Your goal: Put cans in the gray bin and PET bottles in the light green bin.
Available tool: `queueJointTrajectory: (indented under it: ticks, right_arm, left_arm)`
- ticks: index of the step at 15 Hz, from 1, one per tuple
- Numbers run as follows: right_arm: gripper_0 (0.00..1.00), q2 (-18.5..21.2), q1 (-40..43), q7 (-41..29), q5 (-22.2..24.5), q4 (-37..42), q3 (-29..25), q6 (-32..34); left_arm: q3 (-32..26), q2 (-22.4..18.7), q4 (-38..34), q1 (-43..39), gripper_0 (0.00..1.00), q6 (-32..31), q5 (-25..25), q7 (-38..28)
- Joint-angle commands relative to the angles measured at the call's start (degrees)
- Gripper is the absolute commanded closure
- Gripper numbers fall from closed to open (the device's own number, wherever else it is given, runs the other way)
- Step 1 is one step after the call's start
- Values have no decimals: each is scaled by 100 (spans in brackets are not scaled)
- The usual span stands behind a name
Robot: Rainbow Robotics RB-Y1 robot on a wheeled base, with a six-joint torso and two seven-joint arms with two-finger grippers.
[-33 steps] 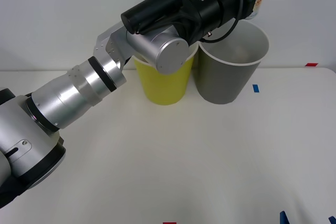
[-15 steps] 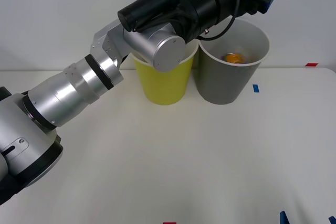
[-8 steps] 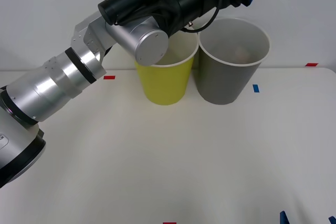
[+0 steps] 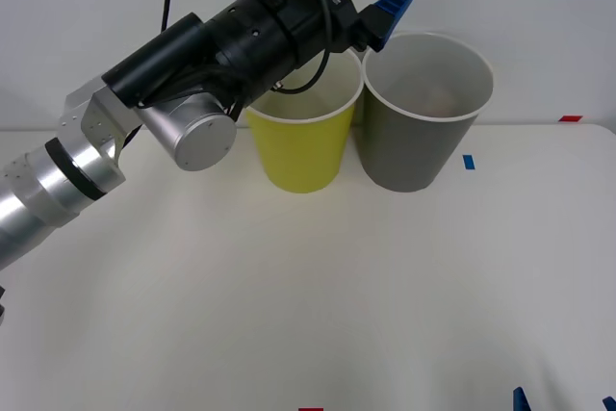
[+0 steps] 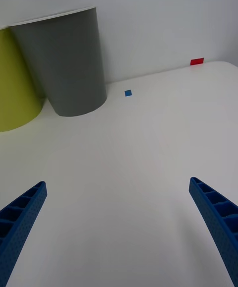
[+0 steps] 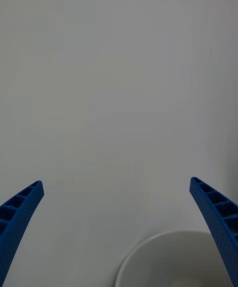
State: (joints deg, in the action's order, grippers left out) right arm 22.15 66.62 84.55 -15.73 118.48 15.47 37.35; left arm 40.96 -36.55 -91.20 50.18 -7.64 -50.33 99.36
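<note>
Left gripper [image 4: 390, 9] wide, empty, above the yellow-green plastic bin [image 4: 300, 146]; dark gray plastic bin [image 4: 416, 137] beside it. White table [image 4: 318, 286] bare: sorting apparently done.

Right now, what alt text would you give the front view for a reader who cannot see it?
The left gripper, fingers open, hangs above the rims of a yellow-green bin and a gray bin standing side by side at the back of a white table. Small red and blue tape marks dot the table.
</note>
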Motion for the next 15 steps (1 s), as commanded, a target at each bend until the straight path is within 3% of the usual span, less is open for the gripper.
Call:
queueJointTrajectory:
  ticks: [1, 7, 15]
  right_arm:
    - [0, 0, 0, 0, 0, 0, 0, 0]
    - [0, 0, 0, 0, 0, 0, 0, 0]
    - [0, 0, 0, 0, 0, 0, 0, 0]
  left_arm:
    - [9, -555, -433, -509, 0, -299, 23, 4]
    - [-334, -1504, -1383, -1581, 0, -492, -91, -84]
    - [-1309, -1838, -2490, -3550, 0, -484, -3, -40]
